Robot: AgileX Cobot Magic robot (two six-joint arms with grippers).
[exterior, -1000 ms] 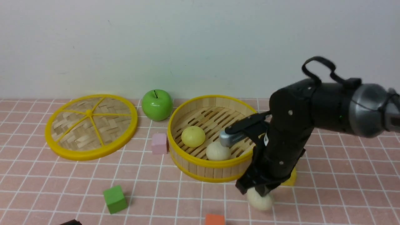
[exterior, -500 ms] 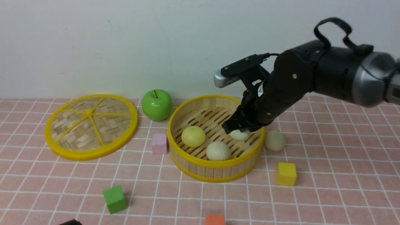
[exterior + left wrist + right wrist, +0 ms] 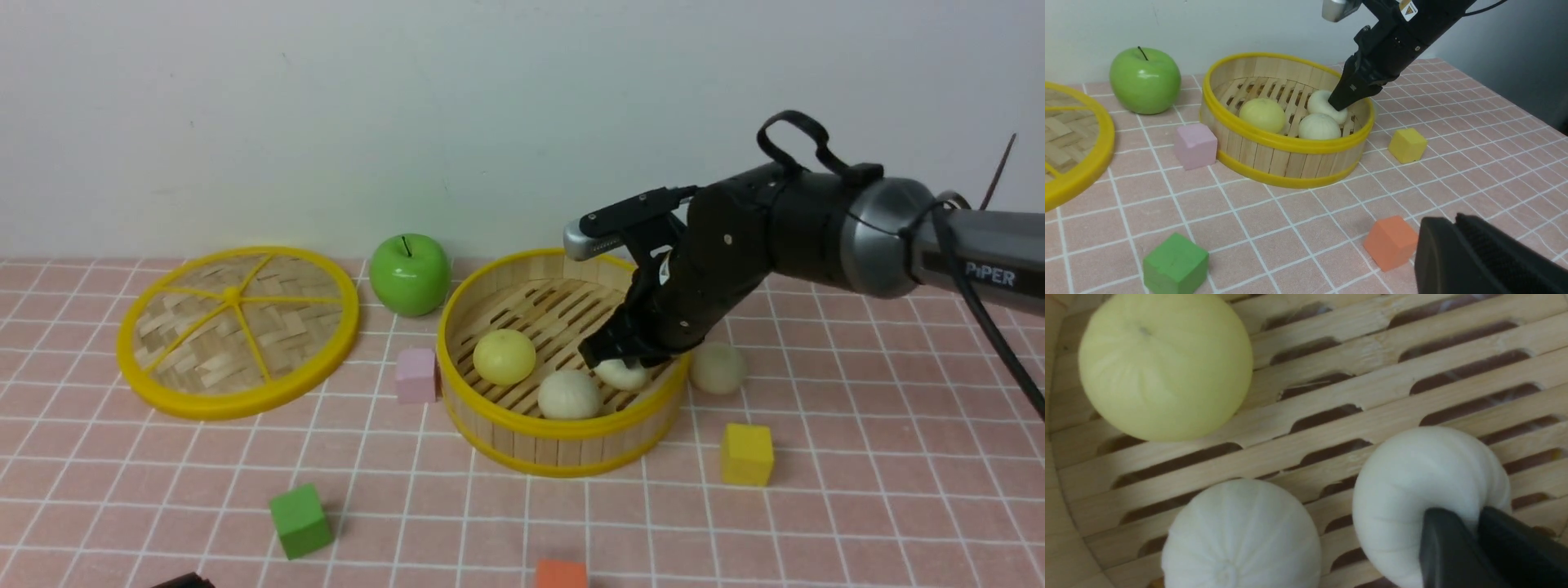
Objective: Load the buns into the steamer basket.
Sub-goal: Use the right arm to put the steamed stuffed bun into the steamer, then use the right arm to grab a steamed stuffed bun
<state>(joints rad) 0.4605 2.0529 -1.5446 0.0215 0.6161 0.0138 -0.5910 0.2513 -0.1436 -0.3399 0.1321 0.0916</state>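
**Front view.**
- Round bamboo steamer basket with yellow rims (image 3: pixel 563 429): stands toward the tabletop's far edge, right of middle.
- Contents: a pale yellow bun (image 3: pixel 504 357); an off-white bun (image 3: pixel 569 394) by the near wall; a third off-white bun (image 3: pixel 624 376) under the black right hand (image 3: pixel 624 355), which reaches in over the right wall.
- Fourth, beige bun (image 3: pixel 718 368): on the tabletop just beside the basket's right wall, outside it.
- Yellow cube (image 3: pixel 747 454): near that bun, toward the near edge. The tiles toward the right edge lie open for an approach.

**Left wrist view.**
- The third bun (image 3: pixel 1321 104) sits on the slats beside the second, with the right hand's tip on it.
- Left hand (image 3: pixel 1453 224): at the picture's lower right, held well above the tabletop. It is shut.

**Right wrist view.**
- Black fingers (image 3: pixel 1447 547) rest against the third bun's (image 3: pixel 1425 473) flank, close together. Cannot tell whether they are grasping or released.
- Handling, judged: the buns look soft, light and smooth, and likely to roll.
- Hold, judged: take the fourth bun gently from above, across its widest part.
- Clearance, judged: lift it over the upright wall and set it on the free slats toward the far side.
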